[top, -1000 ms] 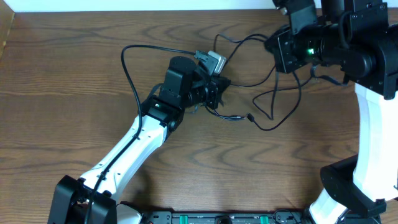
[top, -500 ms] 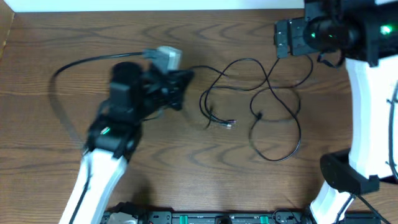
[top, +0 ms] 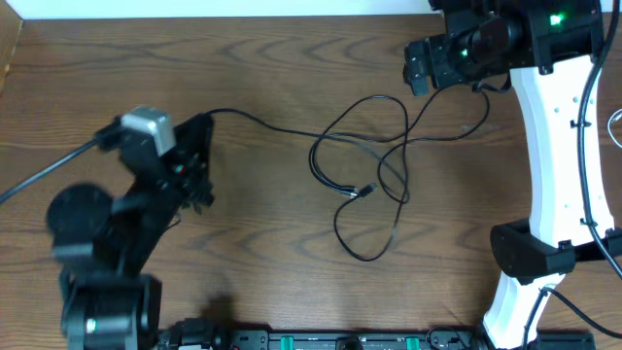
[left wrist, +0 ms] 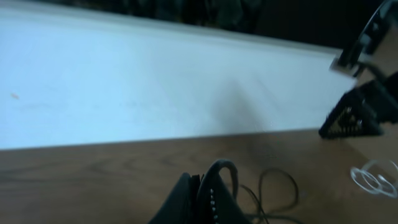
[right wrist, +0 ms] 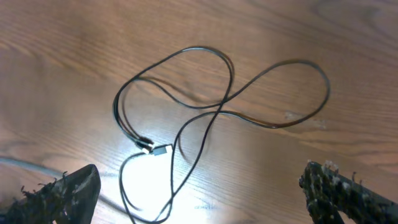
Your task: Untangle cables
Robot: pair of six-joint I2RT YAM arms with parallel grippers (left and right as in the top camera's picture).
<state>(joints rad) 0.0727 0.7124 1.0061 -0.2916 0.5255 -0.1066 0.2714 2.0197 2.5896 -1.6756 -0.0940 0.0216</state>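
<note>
Your left hand (top: 194, 160) has pulled back toward the bench's (top: 292, 58) left edge, pinching one black cable (top: 364, 192) whose tangled loops lie mid-bench, rightward, nearer your spread right hand (top: 420, 66).

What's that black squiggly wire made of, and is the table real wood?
The black cable looks like thin rubbery plastic: it curls in loose loops with a slight sheen. Its small plug end glints, probably metal. The table shows brown wood grain, smooth and slightly glossy; real wood or laminate, I cannot tell.
</note>
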